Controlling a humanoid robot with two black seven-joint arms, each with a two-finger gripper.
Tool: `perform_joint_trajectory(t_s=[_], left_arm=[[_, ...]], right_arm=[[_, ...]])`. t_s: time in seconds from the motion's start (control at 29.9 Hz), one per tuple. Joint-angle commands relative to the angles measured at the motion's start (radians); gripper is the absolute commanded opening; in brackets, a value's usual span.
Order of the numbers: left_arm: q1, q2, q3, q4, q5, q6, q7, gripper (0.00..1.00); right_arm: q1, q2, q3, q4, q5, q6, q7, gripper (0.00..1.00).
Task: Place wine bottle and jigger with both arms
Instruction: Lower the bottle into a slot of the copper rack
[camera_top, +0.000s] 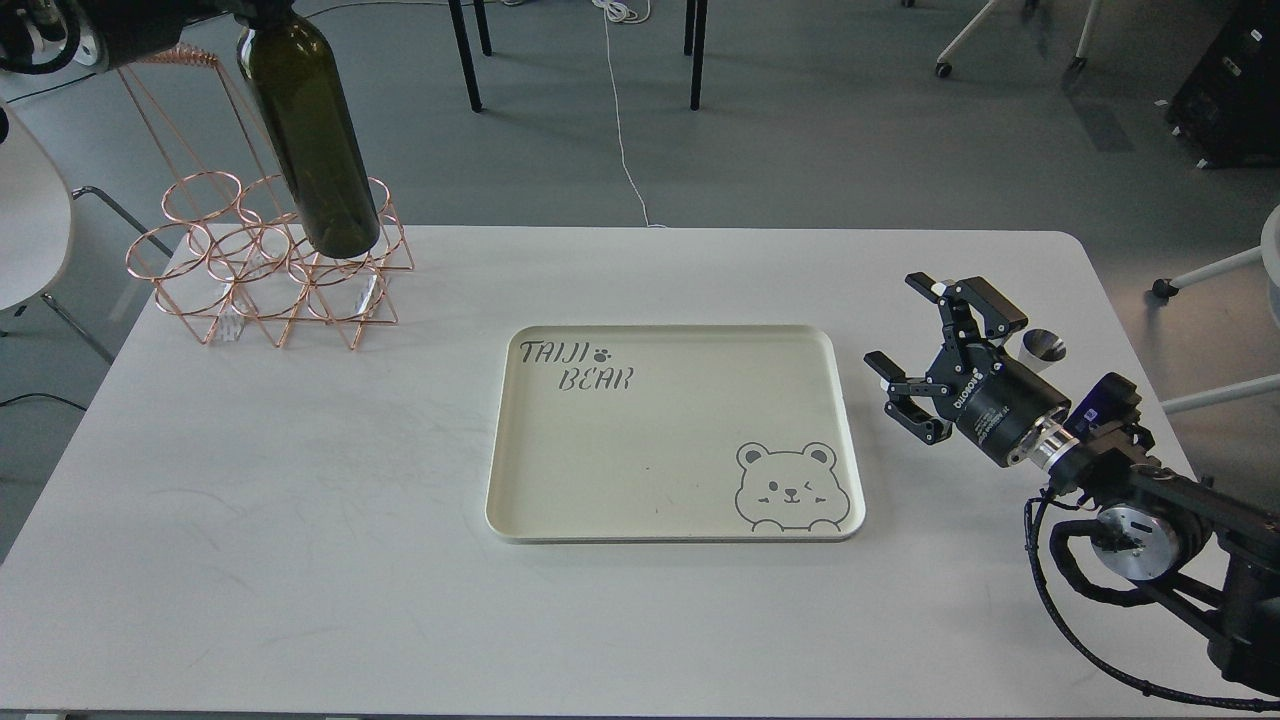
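Observation:
The wine bottle (312, 140) is dark olive-green and hangs nearly upright, its base low over the right-hand rings of the copper wire rack (265, 265). Its neck runs out of the top edge. My left gripper (258, 10) shows only as a dark part at the bottle's shoulder and holds the bottle from the side. My right gripper (905, 335) is open and empty, hovering over the table right of the tray. The jigger (1043, 350) is small and shiny steel; it stands just behind the right gripper, partly hidden by it.
A cream tray (500, 500) printed with "TAIJI BEAR" lies in the middle of the white table (300, 500). The rack stands at the table's back left corner. Chairs and table legs stand on the floor beyond.

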Motion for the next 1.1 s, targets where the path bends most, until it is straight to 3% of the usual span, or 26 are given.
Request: perform_joint_trajectory(t_s=[0.0,1.07], left_arm=[[0.004,0.015,0.001,-0.001,0.008,-0.001,0.000,0.14],[0.007,-0.008,0.035,0.051,-0.007,0.019,0.000,0.15]], right_arm=[[-0.001,-0.001,0.000,0.001,0.000,0.000,0.000,0.98],[-0.005,0.004,0.003,0.001,0.000,0.000,0.000,0.98]])
